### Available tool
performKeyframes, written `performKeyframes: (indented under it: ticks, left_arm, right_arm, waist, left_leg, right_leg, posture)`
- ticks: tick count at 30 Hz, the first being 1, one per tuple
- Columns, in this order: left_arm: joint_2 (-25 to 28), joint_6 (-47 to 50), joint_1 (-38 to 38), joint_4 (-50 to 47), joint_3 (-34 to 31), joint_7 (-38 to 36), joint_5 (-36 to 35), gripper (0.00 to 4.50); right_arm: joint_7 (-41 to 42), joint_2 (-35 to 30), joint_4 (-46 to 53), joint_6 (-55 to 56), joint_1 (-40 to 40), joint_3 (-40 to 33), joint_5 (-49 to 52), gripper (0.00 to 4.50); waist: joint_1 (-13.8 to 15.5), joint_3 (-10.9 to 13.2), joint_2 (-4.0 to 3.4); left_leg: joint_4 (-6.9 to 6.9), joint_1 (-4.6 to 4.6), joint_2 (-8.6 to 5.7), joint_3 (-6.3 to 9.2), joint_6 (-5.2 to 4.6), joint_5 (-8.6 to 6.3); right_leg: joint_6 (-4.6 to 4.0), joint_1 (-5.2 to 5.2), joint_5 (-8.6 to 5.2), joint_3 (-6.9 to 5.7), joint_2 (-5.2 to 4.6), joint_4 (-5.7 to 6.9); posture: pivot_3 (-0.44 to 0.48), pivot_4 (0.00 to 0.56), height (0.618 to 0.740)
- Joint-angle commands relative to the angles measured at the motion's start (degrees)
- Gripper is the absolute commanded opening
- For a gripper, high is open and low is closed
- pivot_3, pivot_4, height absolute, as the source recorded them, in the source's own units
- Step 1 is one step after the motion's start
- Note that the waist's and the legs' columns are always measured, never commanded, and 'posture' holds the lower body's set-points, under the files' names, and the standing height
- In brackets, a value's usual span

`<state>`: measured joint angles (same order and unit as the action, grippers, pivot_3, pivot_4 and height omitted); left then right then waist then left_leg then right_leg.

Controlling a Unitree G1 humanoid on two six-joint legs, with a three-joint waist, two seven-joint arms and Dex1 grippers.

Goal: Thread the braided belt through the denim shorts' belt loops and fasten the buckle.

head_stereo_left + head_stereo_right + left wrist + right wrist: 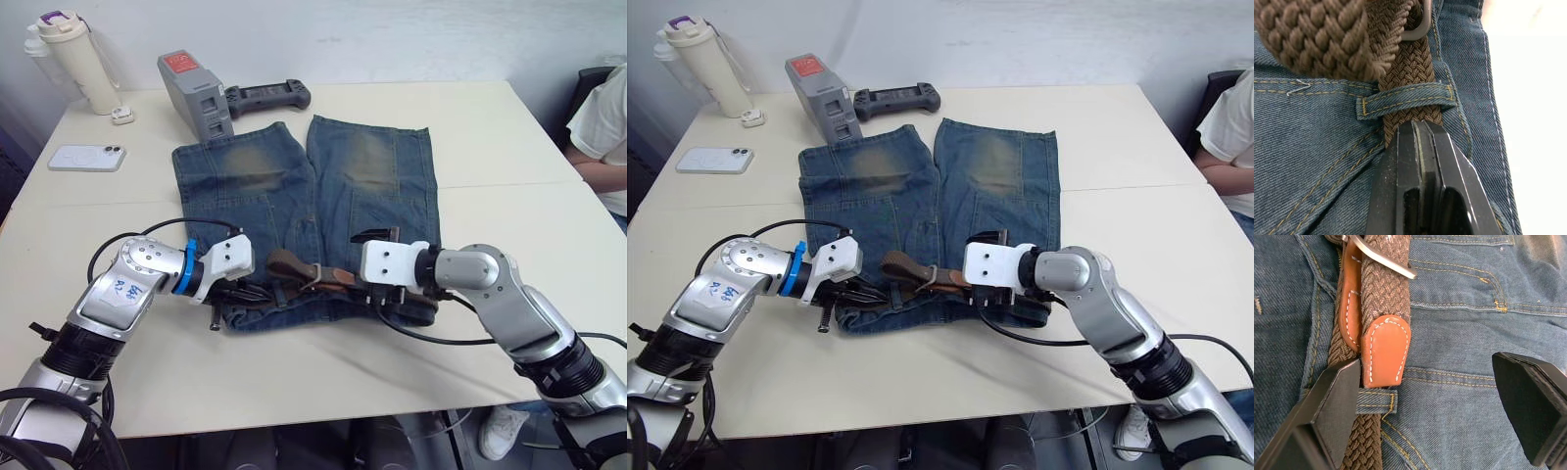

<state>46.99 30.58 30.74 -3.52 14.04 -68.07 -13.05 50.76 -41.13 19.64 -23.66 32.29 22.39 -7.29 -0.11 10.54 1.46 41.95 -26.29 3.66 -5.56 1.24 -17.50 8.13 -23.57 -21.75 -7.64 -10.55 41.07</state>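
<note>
In the middle of the table the denim shorts (323, 196) lie flat, waistband toward the robot, with the braided belt (304, 272) running along it. Left gripper (1420, 128) has its jaws clenched on the belt right where it passes under one of the belt loops (1405, 99). Right gripper (1425, 391) has its jaws released wide over the waistband, one finger touching the belt beside its tan leather tip, just past the buckle (1382, 255).

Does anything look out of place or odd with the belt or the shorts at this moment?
Nothing looks damaged. The braided belt passes under a belt loop on the denim shorts, but its leather tip lies loose above another loop, not tucked in.
</note>
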Motion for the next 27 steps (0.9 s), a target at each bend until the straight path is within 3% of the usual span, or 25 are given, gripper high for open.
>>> performKeyframes:
  ticks: [1,4,11,18,27]
  left_arm:
    - [0.28,0.53,-1.4,1.2,1.21,-0.31,1.4,0.08]
    - [0.1,0.46,-0.96,1.63,1.36,-0.4,1.53,0.0]
    - [0.59,-0.21,0.3,2.65,1.57,-1.01,2.07,0.0]
    - [1.89,-0.24,-0.73,2.39,0.94,-1.19,2.01,0.0]
    - [3.1,-4.31,1.33,7.2,2.76,-3.09,4.73,0.0]
  right_arm:
    - [-0.25,0.25,1.54,0.35,0.0,-1.99,-0.25,4.5]
    - [-0.38,0.76,2.25,0.32,-0.23,-1.83,-0.16,3.62]
    - [-0.93,2.87,3.49,0.28,-1.34,-0.45,-1.21,0.15]
    - [-1.37,1.35,4.62,2.74,-2.13,-3.78,-2.33,0.04]
    - [5.66,-10.51,9.61,7.98,-5.89,-13.55,2.11,0.04]
  waist:
    - [0.0,0.0,0.0]
    - [0.01,0.0,0.0]
    - [0.0,0.0,0.0]
    - [-0.06,0.0,-0.01]
    - [-0.03,-0.03,-0.06]
  left_leg:
    - [0.0,0.0,0.0,0.0,0.0,0.0]
    - [0.0,0.0,0.0,0.0,0.0,0.0]
    - [0.0,0.0,0.0,0.0,0.0,0.0]
    - [0.0,0.0,0.01,0.0,0.0,0.0]
    - [-0.07,0.08,0.04,-0.06,0.0,0.0]
  right_leg:
    - [0.0,0.0,0.0,0.0,0.0,0.0]
    - [0.0,0.0,0.0,0.0,0.0,0.0]
    - [0.0,0.0,0.0,-0.01,0.0,0.01]
    - [-0.01,-0.01,-0.01,0.0,0.01,0.02]
    - [-0.06,-0.02,-0.03,0.02,0.01,0.04]
  posture:
    - [0.0,0.15,0.664]
    - [0.0,0.15,0.664]
    - [0.0,0.15,0.664]
    - [0.0,0.15,0.664]
    - [0.0,0.15,0.664]
